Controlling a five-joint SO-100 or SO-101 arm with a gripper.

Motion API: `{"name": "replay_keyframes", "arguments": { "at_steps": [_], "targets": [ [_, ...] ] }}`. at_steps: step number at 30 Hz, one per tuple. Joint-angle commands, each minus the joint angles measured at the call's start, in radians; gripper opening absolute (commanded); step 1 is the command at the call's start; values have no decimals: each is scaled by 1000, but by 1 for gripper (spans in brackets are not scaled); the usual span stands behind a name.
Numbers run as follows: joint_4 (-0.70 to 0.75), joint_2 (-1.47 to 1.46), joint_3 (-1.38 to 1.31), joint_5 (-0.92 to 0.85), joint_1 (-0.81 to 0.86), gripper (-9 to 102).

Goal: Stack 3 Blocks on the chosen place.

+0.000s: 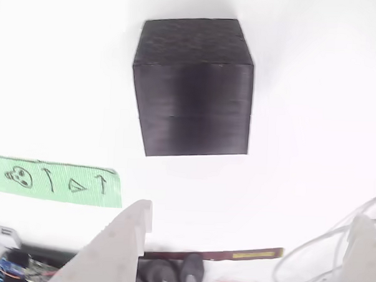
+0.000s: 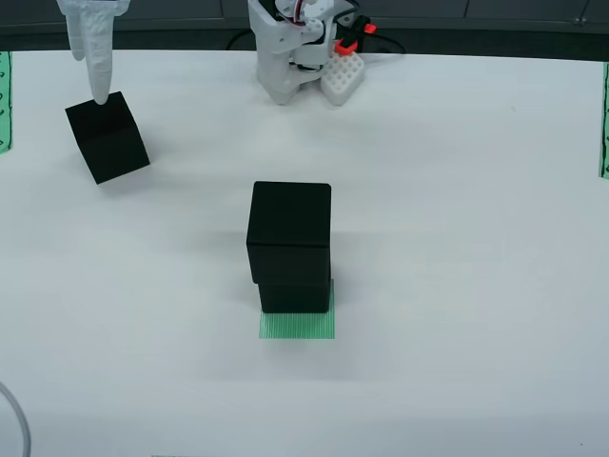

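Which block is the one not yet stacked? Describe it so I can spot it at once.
In the view from above, start at the green pad mid-table, where two black cubes stand stacked. Look toward the far-left corner: the loose block sits alone on the white table, just below the gripper. Unlike the other two, it is turned at an angle and rests on bare table.

Robotics lab bench, white tabletop (image 2: 457,190), loose wiring (image 1: 320,253), green tape markers (image 1: 55,182)
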Motion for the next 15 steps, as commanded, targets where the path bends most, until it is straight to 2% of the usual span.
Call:
{"name": "replay_keyframes", "arguments": {
  "at_steps": [1,9,15],
  "targets": [
    [-25,-55,-21,-8,51,39],
    [-117,-196,-69,-9,66,39],
    [-124,-244,-49,-61,63,39]
  ]
}}
